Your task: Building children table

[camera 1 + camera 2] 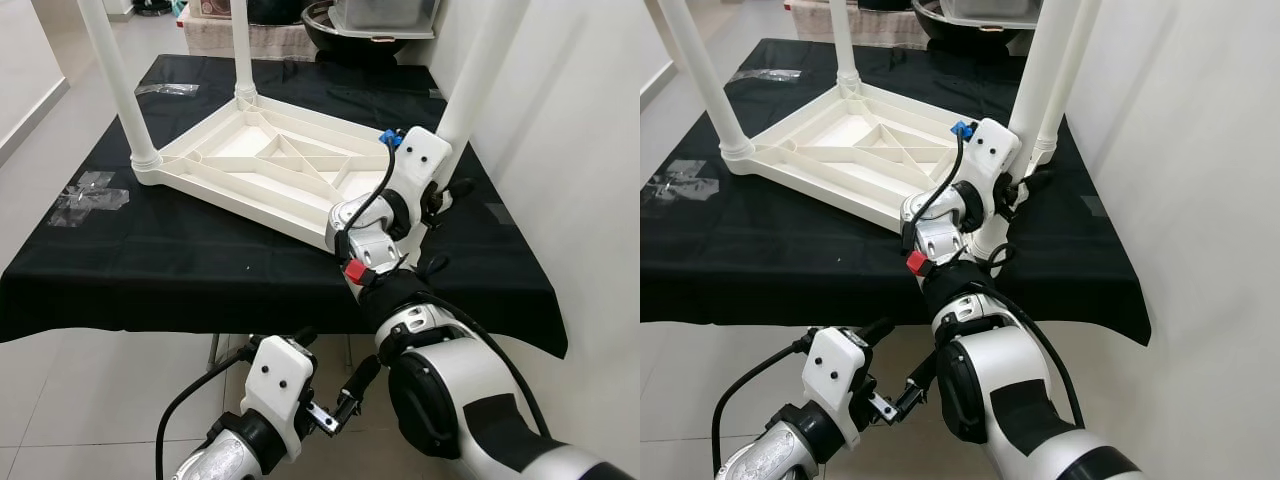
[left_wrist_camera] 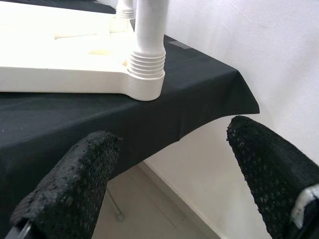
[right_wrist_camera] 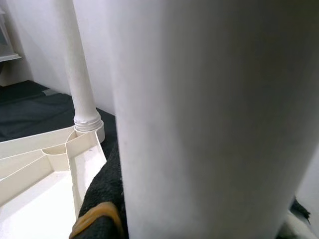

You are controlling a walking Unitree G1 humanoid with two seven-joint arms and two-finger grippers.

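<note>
A white plastic children's table [image 1: 270,165] lies upside down on a black-clothed table [image 1: 150,260], its round legs pointing up. My right gripper [image 1: 446,200] is shut around the near right leg [image 1: 482,75] just above its socket. In the right wrist view that leg [image 3: 209,114] stands very close, with a black finger [image 3: 102,199] pressed to its side and another fitted leg [image 3: 77,69] behind. My left gripper [image 1: 332,365] hangs open in front of the table's front edge. Its wrist view looks forward between its fingers [image 2: 75,189] at the corner leg's threaded base [image 2: 147,64].
A white wall [image 1: 580,130] runs close along the right side of the black table. Clear tape scraps [image 1: 90,195] stick to the cloth at the left. A dark bowl and a lidded box [image 1: 365,25] stand behind the table. Tiled floor [image 1: 90,400] lies below.
</note>
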